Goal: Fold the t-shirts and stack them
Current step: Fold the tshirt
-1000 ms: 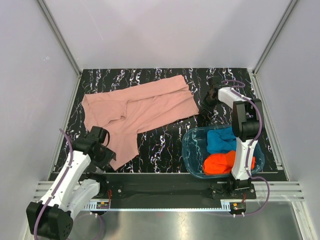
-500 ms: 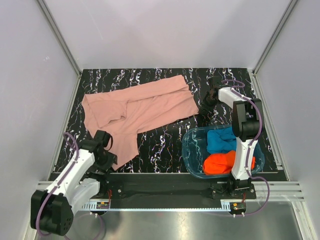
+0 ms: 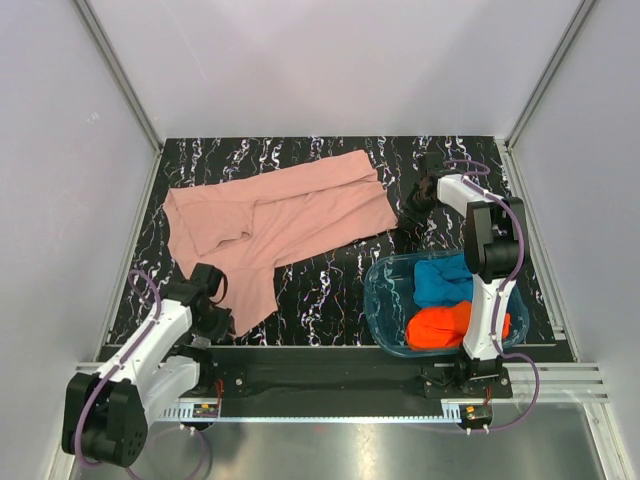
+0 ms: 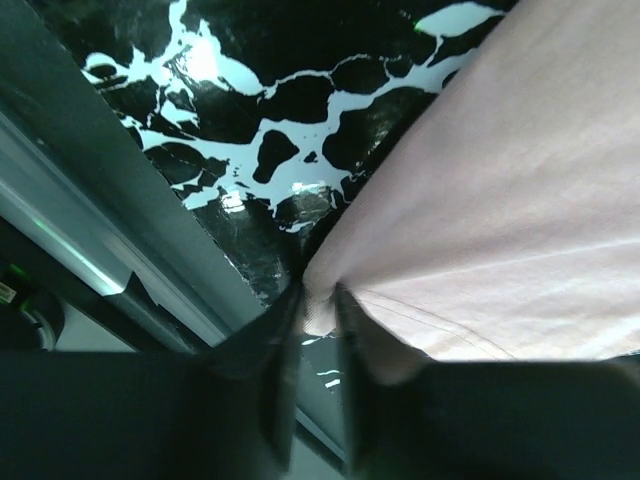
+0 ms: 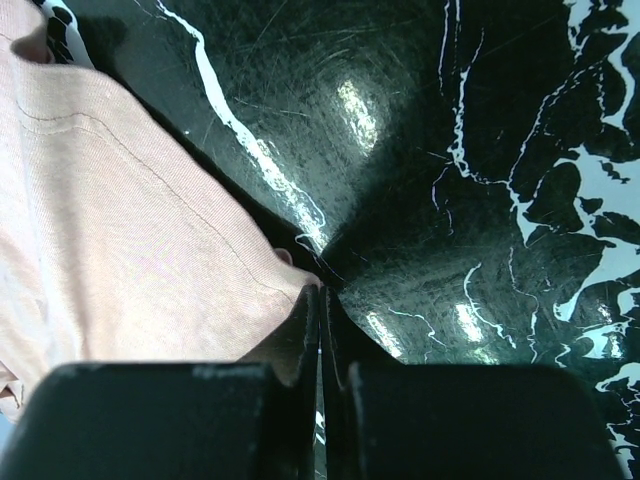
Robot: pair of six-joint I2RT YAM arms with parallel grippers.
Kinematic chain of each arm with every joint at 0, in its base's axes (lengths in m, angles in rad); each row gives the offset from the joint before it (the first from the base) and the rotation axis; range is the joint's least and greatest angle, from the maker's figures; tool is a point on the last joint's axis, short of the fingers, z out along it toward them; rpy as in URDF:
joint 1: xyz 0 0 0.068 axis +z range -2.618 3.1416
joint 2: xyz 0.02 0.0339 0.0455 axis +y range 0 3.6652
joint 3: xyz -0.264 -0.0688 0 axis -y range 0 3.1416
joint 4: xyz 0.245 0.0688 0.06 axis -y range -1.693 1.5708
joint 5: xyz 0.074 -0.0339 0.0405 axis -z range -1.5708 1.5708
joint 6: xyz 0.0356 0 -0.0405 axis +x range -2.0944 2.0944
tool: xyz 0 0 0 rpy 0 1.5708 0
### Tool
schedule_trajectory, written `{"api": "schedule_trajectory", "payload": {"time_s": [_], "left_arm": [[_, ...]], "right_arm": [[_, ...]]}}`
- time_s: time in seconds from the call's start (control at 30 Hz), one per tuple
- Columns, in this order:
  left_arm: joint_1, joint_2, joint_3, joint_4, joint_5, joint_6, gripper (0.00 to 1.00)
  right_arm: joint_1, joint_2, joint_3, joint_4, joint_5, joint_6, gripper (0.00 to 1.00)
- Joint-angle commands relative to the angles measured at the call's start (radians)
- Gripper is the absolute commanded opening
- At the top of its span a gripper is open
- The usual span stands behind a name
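The large dusty-pink t-shirt lies spread and wrinkled across the black marbled table. My left gripper is at its near left corner, and in the left wrist view the jaws are shut on a fold of pink cloth. My right gripper is at the shirt's right corner. In the right wrist view the jaws are pressed together with the tip of the pink cloth pinched at them. A blue t-shirt and an orange-red t-shirt lie bunched in the tub.
A translucent blue plastic tub stands at the near right beside the right arm's base. White walls enclose the table on three sides. A metal rail runs along the near edge, close behind my left gripper.
My left arm has moved down, its gripper lowering onto the shirt's near corner. The right arm and the shirts in the tub have not moved.
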Motion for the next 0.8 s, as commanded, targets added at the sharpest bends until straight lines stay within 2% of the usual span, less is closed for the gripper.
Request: {"api": "schedule_trajectory", "payload": {"time_s": [0.0, 0.17, 0.4, 0.57, 0.77], "left_arm": [[0.001, -0.025, -0.050, 0.061, -0.036, -0.037, 0.15], [0.001, -0.096, -0.005, 0.010, -0.056, 0.003, 0.00], [0.001, -0.052, 0.199, -0.137, -0.170, 0.131, 0.00], [0.001, 0.008, 0.371, -0.111, -0.221, 0.233, 0.00], [0.001, 0.223, 0.625, -0.088, -0.302, 0.424, 0.00]], "right_arm": [[-0.008, 0.000, 0.034, -0.009, -0.018, -0.015, 0.00], [-0.007, -0.038, 0.025, -0.036, 0.000, -0.035, 0.00], [-0.004, -0.112, 0.009, -0.099, 0.045, -0.087, 0.00], [0.018, -0.147, 0.023, -0.118, 0.051, -0.147, 0.00], [0.039, -0.102, 0.160, -0.162, 0.005, -0.194, 0.00]]}}
